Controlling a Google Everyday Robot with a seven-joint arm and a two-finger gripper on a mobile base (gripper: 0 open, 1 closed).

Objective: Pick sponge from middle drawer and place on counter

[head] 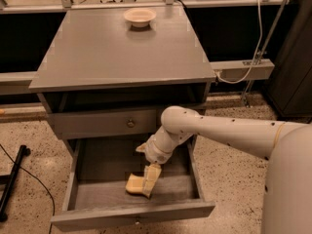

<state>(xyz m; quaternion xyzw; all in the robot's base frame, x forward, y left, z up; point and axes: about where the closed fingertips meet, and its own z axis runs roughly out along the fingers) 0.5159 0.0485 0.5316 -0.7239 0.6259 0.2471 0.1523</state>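
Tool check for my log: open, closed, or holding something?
Tool: inside the shallow grey wooden middle drawer, at the pale yellow foam sponge; open, holding nothing.
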